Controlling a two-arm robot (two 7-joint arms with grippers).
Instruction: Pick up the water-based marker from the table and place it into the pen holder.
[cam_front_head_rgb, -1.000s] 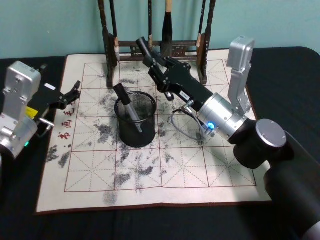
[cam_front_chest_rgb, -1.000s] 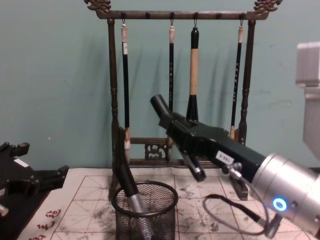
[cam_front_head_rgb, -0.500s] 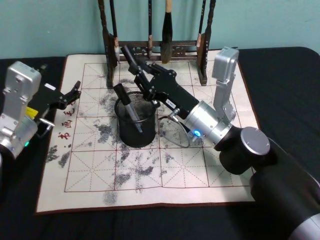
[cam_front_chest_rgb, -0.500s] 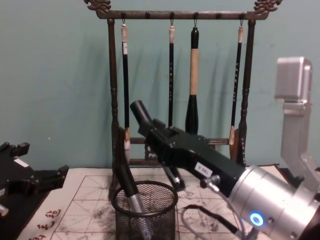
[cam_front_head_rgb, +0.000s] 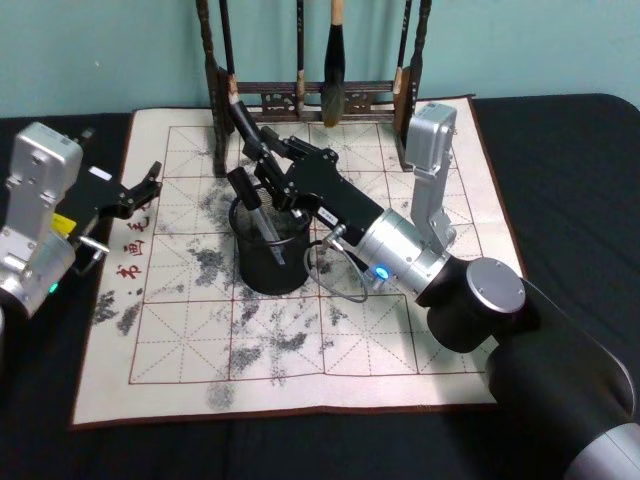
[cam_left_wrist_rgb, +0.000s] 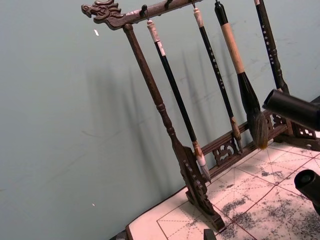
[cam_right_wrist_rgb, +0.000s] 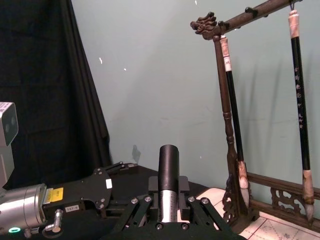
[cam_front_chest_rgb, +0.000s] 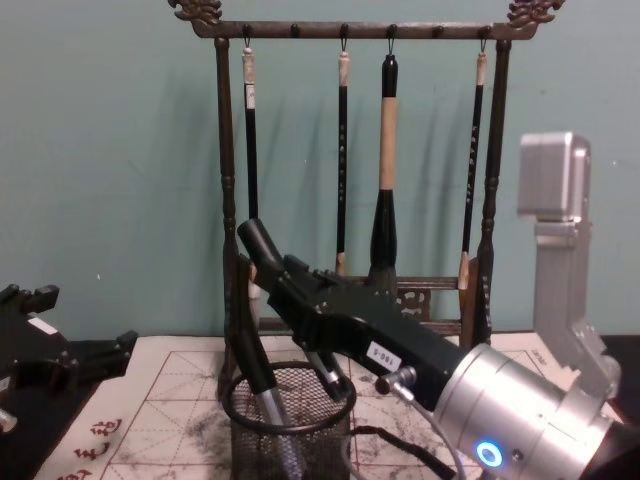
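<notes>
right claw (cam_front_head_rgb: 278, 180) is clamped on the water-based marker (cam_front_head_rgb: 243, 125), above and left of centre in the head view. the marker is tilted, its top end leaning to the upper left and its lower tip right at the mouth of the pen holder (cam_front_head_rgb: 270, 268). another pen (cam_front_head_rgb: 252, 215) leans inside the cup, which stands on the ink-stained surface (cam_front_head_rgb: 180, 330). left claw (cam_front_head_rgb: 143, 187) sits at the left edge, fingers apart, well apart from the holder.

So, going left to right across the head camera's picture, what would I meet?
First the left gripper, parked open at the calligraphy mat's left edge → wire-mesh pen holder, with the right gripper holding a black marker tilted above it → right arm's silver wrist → bare black table.
</notes>
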